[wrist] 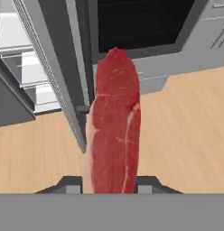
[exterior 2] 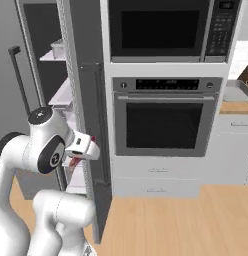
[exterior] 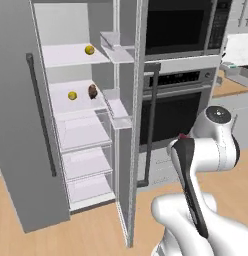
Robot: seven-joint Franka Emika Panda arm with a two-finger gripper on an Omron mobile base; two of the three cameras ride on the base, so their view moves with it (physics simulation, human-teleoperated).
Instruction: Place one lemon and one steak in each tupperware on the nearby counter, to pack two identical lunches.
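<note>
— What's that steak [wrist: 114, 131] like?
— Long, raw, red, pale fat along 1 edge. The pincer [wrist: 109, 186] clamps its end, held above the floor by the fridge door [wrist: 50, 72].

You are seeing no readable writing anywhere, the microwave [exterior 2: 168, 30] control panel showing only blurred pale marks, the oven [exterior 2: 166, 117] display strip showing only faint illegible dots, no labels or brands standing out on the fridge [exterior: 71, 110] shelves
</note>
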